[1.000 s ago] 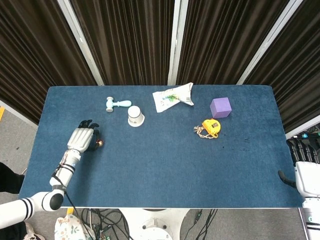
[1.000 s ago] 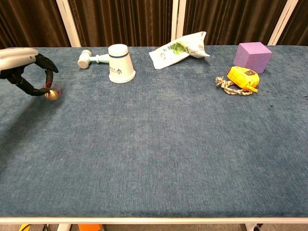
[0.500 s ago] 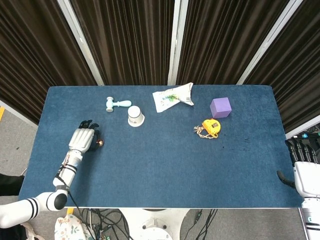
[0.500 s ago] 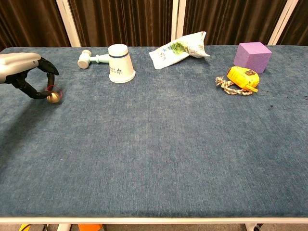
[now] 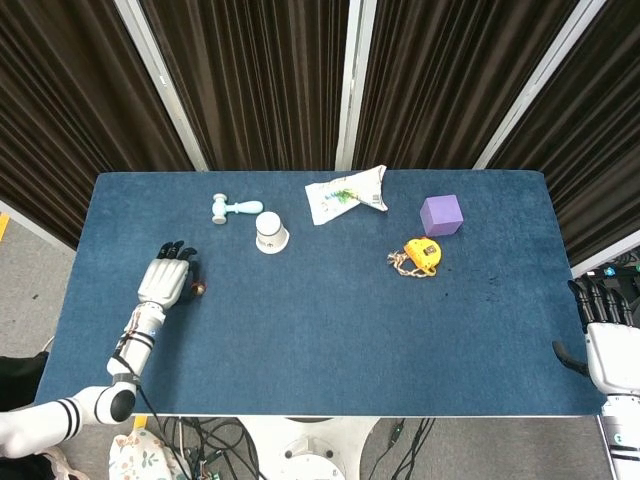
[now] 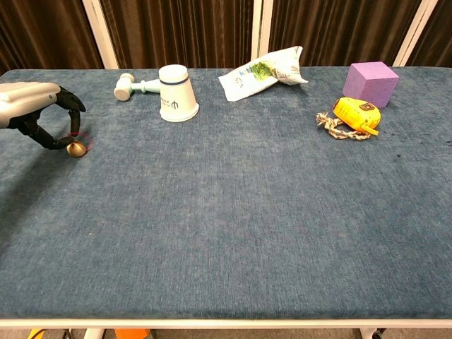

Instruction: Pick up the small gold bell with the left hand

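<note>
A: Where do we have the small gold bell (image 6: 74, 147) relative to our left hand (image 6: 37, 113)?

B: Right at the fingertips (image 6: 70, 131). In the chest view the dark fingers curve down over it and the thumb comes in from below, and the bell sits just below their tips, on the side toward the middle of the table (image 6: 233, 212). From the head view it shows as a small dot (image 5: 199, 290) just beside the hand (image 5: 165, 280), on its inner side.

A: Are we holding it, then?

B: We seem to be pinching it, narrow grip, fingers curled above it. Whether it is off the cloth we cannot tell; it looks very low, at or on the surface.

A: Any long axis to worry about?

B: No, it reads as a round ball, so approach angle matters little. What matters is that it stays at the tips of thumb and fingers.

A: And the right hand (image 5: 605, 325)?

B: Far off at the opposite edge of the table, fingers extended, holding nothing. The left is by far the nearer.

A: What differs from a second ago?

B: Our left hand has drawn back toward our side and sunk a little, and the bell has come with it, lower in the chest view than before. The rest of the table is unchanged.
</note>
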`<action>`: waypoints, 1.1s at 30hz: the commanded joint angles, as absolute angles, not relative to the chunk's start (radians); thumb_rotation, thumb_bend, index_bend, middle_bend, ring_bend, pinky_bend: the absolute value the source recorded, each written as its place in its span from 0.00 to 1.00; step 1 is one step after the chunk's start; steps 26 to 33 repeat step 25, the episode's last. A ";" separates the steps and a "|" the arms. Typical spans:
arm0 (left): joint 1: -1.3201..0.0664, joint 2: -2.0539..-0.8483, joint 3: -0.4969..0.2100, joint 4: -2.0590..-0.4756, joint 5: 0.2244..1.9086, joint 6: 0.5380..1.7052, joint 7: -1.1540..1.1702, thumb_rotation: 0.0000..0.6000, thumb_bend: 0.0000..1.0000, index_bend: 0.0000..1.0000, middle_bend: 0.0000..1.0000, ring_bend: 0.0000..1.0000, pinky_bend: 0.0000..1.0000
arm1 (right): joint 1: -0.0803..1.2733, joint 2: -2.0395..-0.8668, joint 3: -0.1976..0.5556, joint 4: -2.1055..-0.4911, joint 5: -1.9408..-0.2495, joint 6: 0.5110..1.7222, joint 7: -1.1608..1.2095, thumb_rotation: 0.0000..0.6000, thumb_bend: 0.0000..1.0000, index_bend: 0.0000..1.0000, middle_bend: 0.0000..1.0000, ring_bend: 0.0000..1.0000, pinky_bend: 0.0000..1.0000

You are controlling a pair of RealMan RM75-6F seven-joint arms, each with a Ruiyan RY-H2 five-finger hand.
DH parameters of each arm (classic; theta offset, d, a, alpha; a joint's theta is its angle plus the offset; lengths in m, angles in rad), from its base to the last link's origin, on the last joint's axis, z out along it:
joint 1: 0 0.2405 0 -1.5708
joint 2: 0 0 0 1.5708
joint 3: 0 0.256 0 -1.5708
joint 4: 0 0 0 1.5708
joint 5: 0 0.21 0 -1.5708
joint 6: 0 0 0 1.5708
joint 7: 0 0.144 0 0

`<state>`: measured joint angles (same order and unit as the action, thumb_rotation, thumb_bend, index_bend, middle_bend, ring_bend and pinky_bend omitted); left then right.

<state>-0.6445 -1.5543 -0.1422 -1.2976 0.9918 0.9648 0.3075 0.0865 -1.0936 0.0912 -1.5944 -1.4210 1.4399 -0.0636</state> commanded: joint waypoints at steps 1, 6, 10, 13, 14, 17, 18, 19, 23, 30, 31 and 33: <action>-0.643 -1.556 -0.141 -1.295 0.992 0.963 0.309 1.00 0.38 0.48 0.15 0.02 0.02 | 0.086 -1.093 0.092 -1.595 -1.421 1.441 -0.064 1.00 0.16 0.00 0.00 0.00 0.00; -0.632 -1.540 -0.148 -1.320 1.002 0.981 0.303 1.00 0.35 0.36 0.13 0.02 0.01 | 0.084 -1.091 0.092 -1.596 -1.420 1.444 -0.062 1.00 0.16 0.00 0.00 0.00 0.00; -0.599 -1.485 -0.154 -1.408 1.070 1.103 0.321 1.00 0.33 0.23 0.12 0.01 0.01 | 0.081 -1.089 0.093 -1.596 -1.420 1.451 -0.061 1.00 0.16 0.00 0.00 0.00 0.00; -0.543 -1.433 -0.133 -1.484 1.154 1.241 0.341 1.00 0.29 0.18 0.11 0.01 0.01 | 0.077 -1.091 0.092 -1.592 -1.424 1.458 -0.055 1.00 0.16 0.00 0.00 0.00 0.00; -0.521 -1.422 -0.122 -1.495 1.185 1.285 0.339 1.00 0.27 0.16 0.10 0.01 0.01 | 0.076 -1.093 0.091 -1.590 -1.425 1.459 -0.053 1.00 0.16 0.00 0.00 0.00 0.00; -0.443 -1.407 -0.068 -1.476 1.292 1.419 0.307 1.00 0.15 0.13 0.09 0.01 0.01 | 0.075 -1.102 0.090 -1.577 -1.433 1.464 -0.045 1.00 0.16 0.00 0.00 0.00 0.00; -0.418 -1.409 -0.052 -1.458 1.317 1.453 0.285 1.00 0.12 0.12 0.09 0.01 0.01 | 0.075 -1.106 0.089 -1.572 -1.435 1.466 -0.042 1.00 0.16 0.00 0.00 0.00 0.00; -0.386 -1.414 -0.030 -1.428 1.345 1.490 0.253 1.00 0.09 0.12 0.09 0.01 0.01 | 0.074 -1.111 0.089 -1.566 -1.436 1.468 -0.039 1.00 0.16 0.00 0.00 0.00 0.00; -0.298 -1.418 0.029 -1.365 1.393 1.551 0.153 1.00 0.02 0.11 0.09 0.01 0.01 | 0.071 -1.119 0.090 -1.554 -1.431 1.471 -0.032 1.00 0.16 0.00 0.00 0.00 0.00; -0.262 -1.416 0.044 -1.351 1.403 1.574 0.126 1.00 0.02 0.11 0.09 0.01 0.01 | 0.069 -1.120 0.091 -1.551 -1.429 1.473 -0.032 1.00 0.16 0.00 0.00 0.00 0.00; -0.262 -1.416 0.044 -1.351 1.403 1.574 0.126 1.00 0.02 0.11 0.09 0.01 0.01 | 0.069 -1.120 0.091 -1.551 -1.429 1.473 -0.032 1.00 0.16 0.00 0.00 0.00 0.00; -0.262 -1.416 0.044 -1.351 1.403 1.574 0.126 1.00 0.02 0.11 0.09 0.01 0.01 | 0.069 -1.120 0.091 -1.551 -1.429 1.473 -0.032 1.00 0.16 0.00 0.00 0.00 0.00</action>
